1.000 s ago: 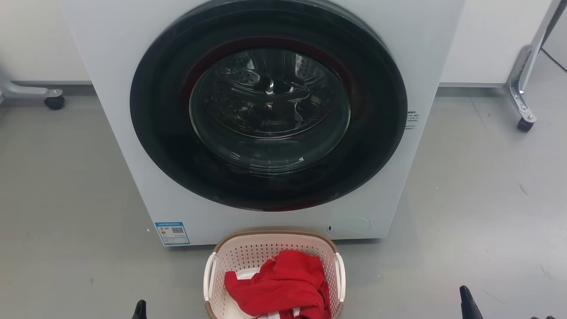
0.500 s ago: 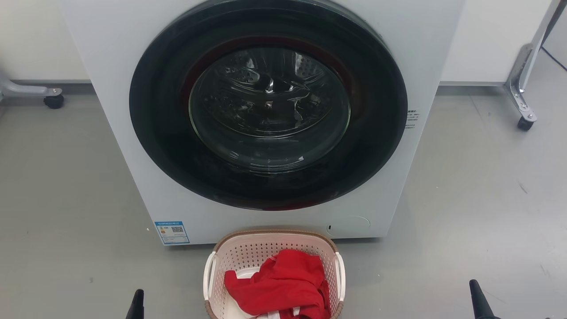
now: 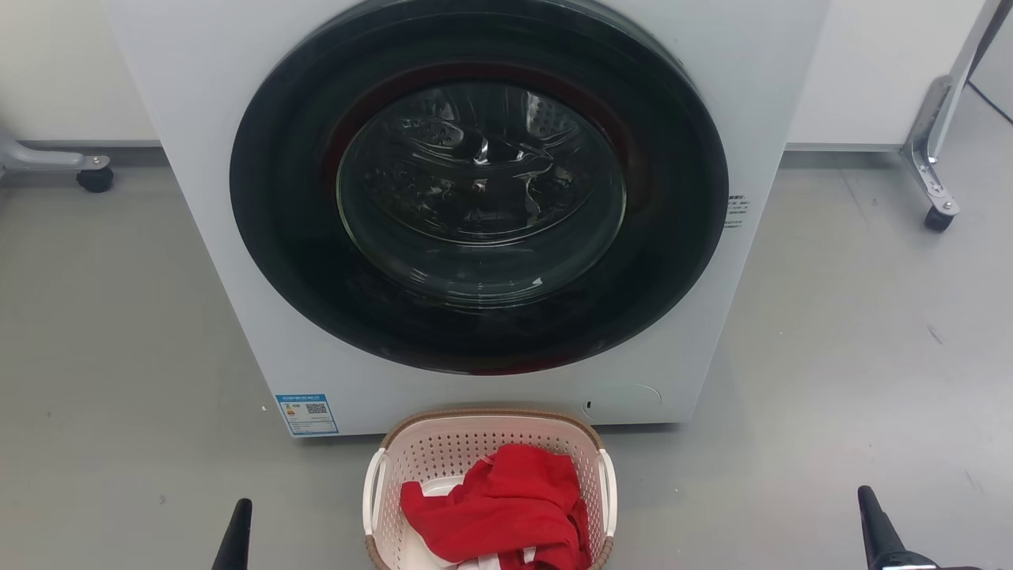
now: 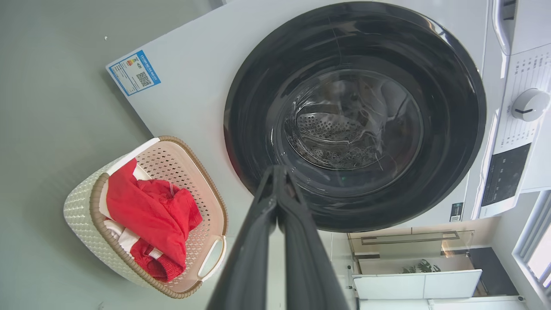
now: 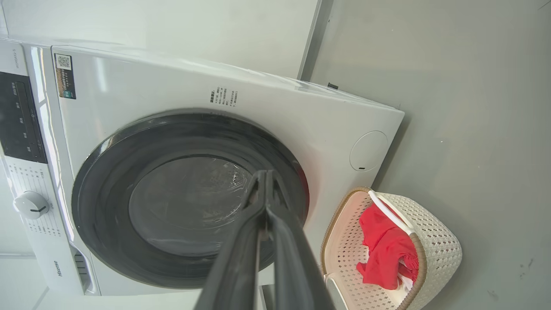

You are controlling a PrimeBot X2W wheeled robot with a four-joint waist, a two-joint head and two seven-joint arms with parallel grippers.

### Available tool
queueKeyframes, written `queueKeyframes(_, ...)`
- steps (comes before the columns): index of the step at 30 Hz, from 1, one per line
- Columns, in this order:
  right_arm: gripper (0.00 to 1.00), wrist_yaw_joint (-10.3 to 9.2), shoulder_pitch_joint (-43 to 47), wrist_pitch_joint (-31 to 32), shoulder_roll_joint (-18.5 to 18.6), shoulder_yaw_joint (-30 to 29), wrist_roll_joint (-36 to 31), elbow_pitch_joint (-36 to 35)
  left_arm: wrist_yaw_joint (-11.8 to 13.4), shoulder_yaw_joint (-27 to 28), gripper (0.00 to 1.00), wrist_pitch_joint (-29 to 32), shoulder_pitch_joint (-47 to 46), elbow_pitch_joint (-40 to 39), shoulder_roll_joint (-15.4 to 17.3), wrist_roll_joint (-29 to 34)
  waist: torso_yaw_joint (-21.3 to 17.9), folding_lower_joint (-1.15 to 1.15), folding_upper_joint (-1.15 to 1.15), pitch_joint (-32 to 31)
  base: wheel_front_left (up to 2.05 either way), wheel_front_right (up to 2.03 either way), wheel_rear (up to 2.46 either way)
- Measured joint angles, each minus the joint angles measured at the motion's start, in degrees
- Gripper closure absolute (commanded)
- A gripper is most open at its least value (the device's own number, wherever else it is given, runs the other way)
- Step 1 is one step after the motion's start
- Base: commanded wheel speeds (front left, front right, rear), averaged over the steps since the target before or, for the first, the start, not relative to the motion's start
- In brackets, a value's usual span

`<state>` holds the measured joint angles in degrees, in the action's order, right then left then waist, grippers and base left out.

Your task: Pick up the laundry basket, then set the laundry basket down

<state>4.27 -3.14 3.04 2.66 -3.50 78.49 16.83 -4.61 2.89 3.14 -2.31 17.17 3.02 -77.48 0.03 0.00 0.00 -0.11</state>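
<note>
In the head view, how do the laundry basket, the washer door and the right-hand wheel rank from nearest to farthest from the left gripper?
From the left gripper:
1. The laundry basket, close on its right.
2. The washer door, ahead, beyond the basket.
3. The right-hand wheel, far right, at the back.

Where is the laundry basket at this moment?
In the head view, the laundry basket stands on the grey floor at bottom centre, directly before the washing machine, between the left gripper and the right gripper, touching neither.
</note>
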Motion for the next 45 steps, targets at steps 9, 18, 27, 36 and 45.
queueKeyframes(9, 1.0, 1.37, -1.09, 1.77, -0.11, -2.14, 6.68, 0.1, -1.4, 1.18, 1.0, 1.83, -1.16, -0.01, -0.35, -7.24, -0.01, 0.0, 0.0, 0.11, 0.0, 0.0, 0.0)
queueKeyframes(18, 1.0, 2.52, -1.92, 3.46, -0.18, -4.13, 12.93, 0.26, -2.5, 2.34, 1.0, 3.34, -2.32, -0.01, -0.54, -13.76, -0.03, 0.0, 0.0, 0.21, 0.0, 0.0, 0.0)
queueKeyframes(27, 1.0, 2.56, -2.09, 3.46, -0.19, -4.15, 12.93, 0.27, -2.5, 2.38, 1.0, 3.34, -2.33, -0.01, -0.56, -14.15, -0.03, -0.01, 0.0, 0.21, 0.0, 0.0, 0.0)
queueKeyframes(36, 1.0, 2.56, -2.09, 3.46, -0.19, -4.15, 12.93, 0.27, -2.5, 2.38, 1.0, 3.34, -2.33, -0.01, -0.57, -14.15, -0.03, -0.01, 0.0, 0.21, 0.0, 0.0, 0.0)
queueKeyframes(45, 1.0, 2.56, -2.09, 3.46, -0.19, -4.14, 12.93, 0.27, -2.5, 2.38, 1.0, 3.34, -2.33, -0.02, -0.57, -14.15, -0.03, -0.01, 0.0, 0.21, 0.0, 0.0, 0.0)
